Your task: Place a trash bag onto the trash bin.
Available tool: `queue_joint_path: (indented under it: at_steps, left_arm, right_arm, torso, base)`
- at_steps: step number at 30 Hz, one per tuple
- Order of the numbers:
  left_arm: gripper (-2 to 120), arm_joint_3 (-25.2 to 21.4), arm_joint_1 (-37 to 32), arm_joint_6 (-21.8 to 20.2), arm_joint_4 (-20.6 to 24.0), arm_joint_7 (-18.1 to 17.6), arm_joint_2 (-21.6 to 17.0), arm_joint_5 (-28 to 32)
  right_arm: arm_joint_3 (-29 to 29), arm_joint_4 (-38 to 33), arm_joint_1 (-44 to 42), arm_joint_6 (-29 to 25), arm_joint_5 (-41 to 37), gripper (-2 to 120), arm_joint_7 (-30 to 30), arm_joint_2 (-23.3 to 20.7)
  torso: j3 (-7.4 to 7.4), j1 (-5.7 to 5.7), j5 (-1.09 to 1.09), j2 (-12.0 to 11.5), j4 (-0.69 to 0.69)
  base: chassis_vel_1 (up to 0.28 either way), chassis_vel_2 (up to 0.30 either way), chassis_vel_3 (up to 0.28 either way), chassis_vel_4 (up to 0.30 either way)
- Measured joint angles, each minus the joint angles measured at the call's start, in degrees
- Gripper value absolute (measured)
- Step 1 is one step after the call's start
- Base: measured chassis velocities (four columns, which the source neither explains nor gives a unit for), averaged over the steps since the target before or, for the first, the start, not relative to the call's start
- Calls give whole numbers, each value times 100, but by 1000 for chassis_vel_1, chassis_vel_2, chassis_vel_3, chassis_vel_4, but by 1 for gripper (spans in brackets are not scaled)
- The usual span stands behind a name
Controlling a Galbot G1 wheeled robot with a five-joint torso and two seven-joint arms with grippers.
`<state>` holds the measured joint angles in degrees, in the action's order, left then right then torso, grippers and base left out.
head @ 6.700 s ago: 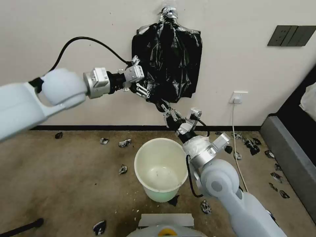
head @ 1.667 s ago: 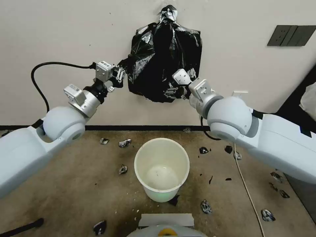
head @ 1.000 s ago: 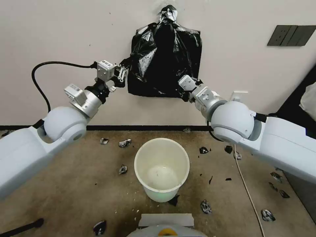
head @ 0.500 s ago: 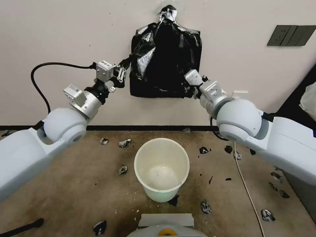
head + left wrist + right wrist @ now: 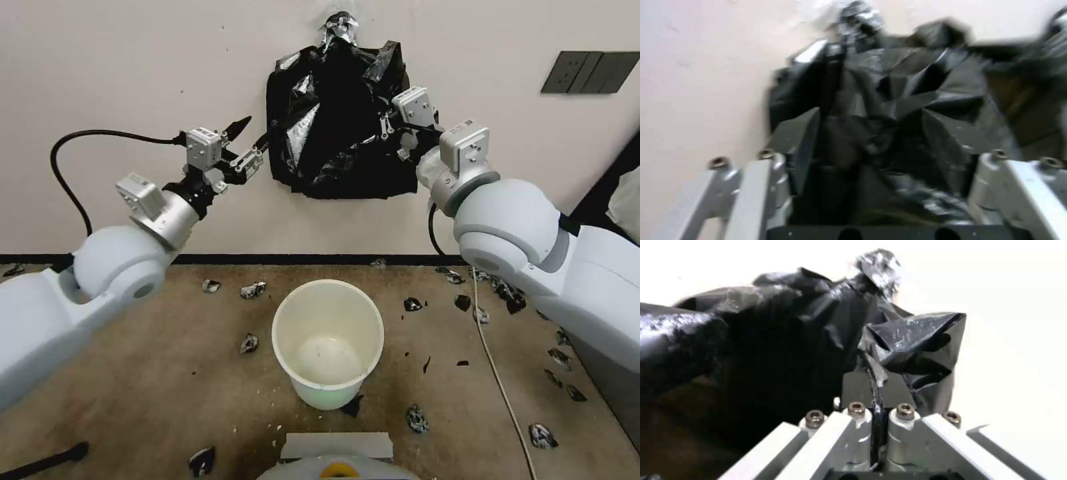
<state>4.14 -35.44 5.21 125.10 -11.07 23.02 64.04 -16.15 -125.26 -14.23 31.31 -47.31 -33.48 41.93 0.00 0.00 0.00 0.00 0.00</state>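
Trash bag on wall, right gripper pinching it; bin empty on floor.

Trash bag (image 5: 340, 140): black, hangs on the wall at 12 o'clock from the trash bin (image 5: 327, 342). Right gripper (image 5: 392, 128): clamped on the bag's right edge, at 3 o'clock of the bag. Left gripper (image 5: 250, 142): fingers spread, holding nothing, just beside the bag at 9 o'clock.
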Motion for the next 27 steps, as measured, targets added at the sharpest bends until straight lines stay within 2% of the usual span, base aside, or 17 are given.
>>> queue_joint_path:
  at_steps: [1, 3, 4, 5, 6, 8, 11, 14, 16, 22, 25, 26, 27]
  left_arm:
    - [66, 0, 0, 0, 0, 0, 0, 0]
    - [71, -1, 13, 12, 128, 142, -23, 372]
    - [77, -1, 39, 15, 199, 291, -41, 597]
    - [77, -1, 39, 15, 199, 291, -41, 597]
    - [84, -1, 63, 7, 211, 502, -102, 711]
    - [92, -8, 80, -56, 141, 704, -208, 727]
    - [99, 16, 117, -104, 64, 741, -241, 680]
    - [99, 99, 174, -124, 56, 679, -180, 628]
    - [100, 257, 260, -154, 117, 461, 20, 482]
    - [100, 561, 522, -305, -5, 143, 371, 300]
    - [100, 1023, 1116, -551, -205, -61, 546, 182]
    - [100, 1023, 1116, -551, -205, -61, 546, 182]
    - [100, 1271, 1413, -640, -271, -130, 610, 175]
  right_arm:
    - [0, 0, 0, 0, 0, 0, 0, 0]
    - [34, 31, -54, 1, 50, 0, 11, 1]
    - [46, 54, -97, 2, 84, 0, 23, 1]
    - [46, 54, -97, 2, 84, 0, 23, 1]
    - [66, 69, -142, 4, 106, 0, 35, -1]
    - [132, 71, -229, 6, 121, 0, 54, -28]
    - [202, 77, -297, 1, 150, 0, 114, -68]
    - [212, 93, -308, -5, 173, 0, 147, -71]
    - [132, 164, -241, -24, 233, 0, 214, -16]
    - [-61, 195, -59, -36, 246, 0, 248, -5]
    - [-114, 180, -9, -37, 245, 0, 250, -32]
    - [-114, 180, -9, -37, 245, 0, 250, -32]
    - [-114, 171, -2, -37, 245, 0, 250, -37]
  torso:
    - [0, 0, 0, 0, 0]
    - [0, 0, 1, 0, 0]
    - [0, 0, 1, 0, -1]
    - [0, 0, 1, 0, -1]
    - [0, 0, 1, 0, -1]
    - [0, 0, 1, 0, 0]
    - [0, 0, 1, 0, 0]
    - [0, 0, 1, 0, 0]
    - [0, 0, 1, 0, -1]
    - [0, 0, -1, 0, 0]
    - [0, 0, 0, 0, 0]
    - [0, 0, 0, 0, 0]
    - [0, 0, 2, 0, 0]
  base:
    - [0, 0, 0, 0]
    - [0, 0, 0, 0]
    - [0, 0, 0, 0]
    - [0, 0, 0, 0]
    - [0, 0, 0, 0]
    - [0, 0, 0, 0]
    - [0, 0, 0, 0]
    - [0, 0, 0, 0]
    - [0, 0, 0, 0]
    - [0, 0, 0, 0]
    - [0, 0, 0, 0]
    - [0, 0, 0, 0]
    - [0, 0, 0, 0]
